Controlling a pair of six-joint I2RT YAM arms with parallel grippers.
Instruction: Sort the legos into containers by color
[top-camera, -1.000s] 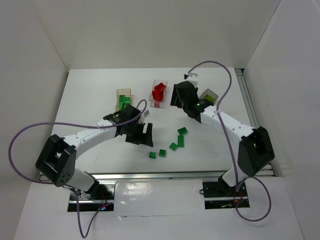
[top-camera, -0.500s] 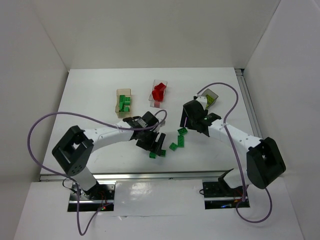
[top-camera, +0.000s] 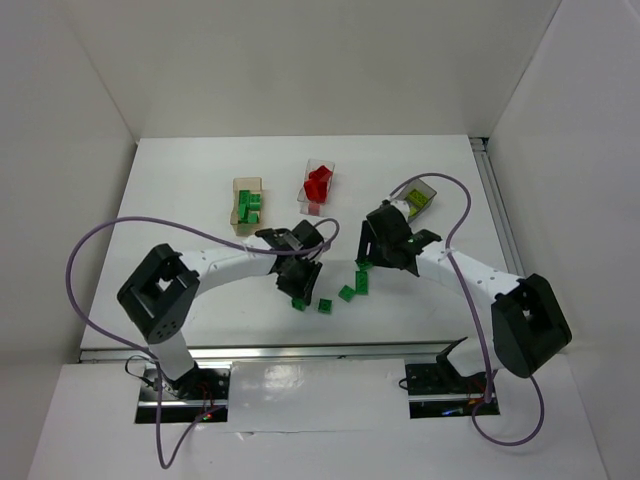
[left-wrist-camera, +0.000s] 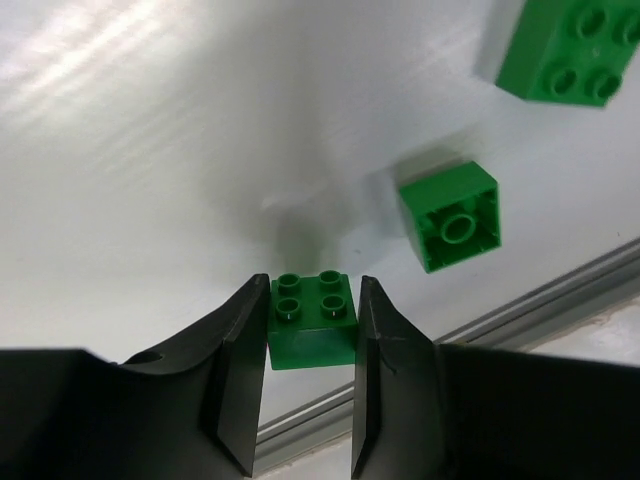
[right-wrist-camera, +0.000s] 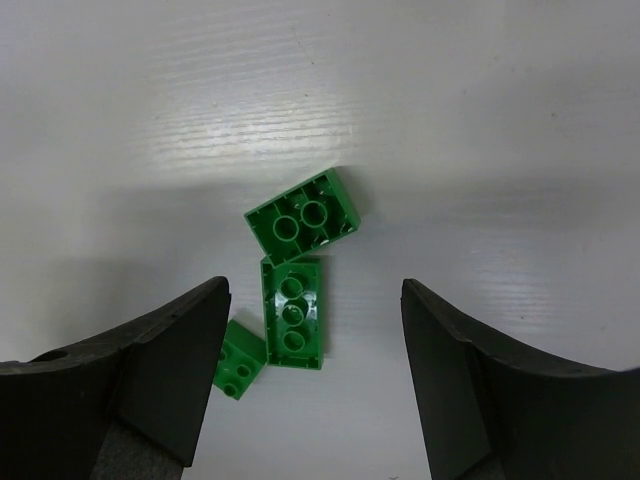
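**Work surface and arms.** The white table (top-camera: 180, 200) carries all the items. The left arm (top-camera: 225, 265) extends rightward across the near half. The right arm (top-camera: 465, 272) extends leftward toward the centre.

**Containers.** Three boxes stand in a row on the far half.
- The tan wooden box (top-camera: 238, 188), on the left, holds green bricks (top-camera: 250, 207).
- The clear plastic box (top-camera: 327, 166), in the middle, holds red bricks (top-camera: 318, 185).
- The dark translucent box (top-camera: 427, 188), on the right, holds yellow-green bricks (top-camera: 414, 200), too small to show detail.

**Left gripper** (left-wrist-camera: 312, 300). The jaws are narrowed to one brick's width. Both inner faces press the sides of a green 2x2 brick (left-wrist-camera: 313, 322), which is studs up. The wrist view does not show whether this brick is lifted off the table.
- An upturned green brick (left-wrist-camera: 450, 216) lies on the table near it, apart from the fingers.
- A larger green brick (left-wrist-camera: 565, 50), studs up, is cut off at the frame corner.

**Right gripper** (right-wrist-camera: 315, 345). The jaws are spread wide above the table and hold nothing.
- Below the gap lie two upturned green bricks, a broad one (right-wrist-camera: 303, 217) and a narrow one (right-wrist-camera: 293, 325), touching each other.
- A small studs-up green brick (right-wrist-camera: 238, 362) lies just beside the narrow one, partly hidden by one finger (right-wrist-camera: 170, 360).
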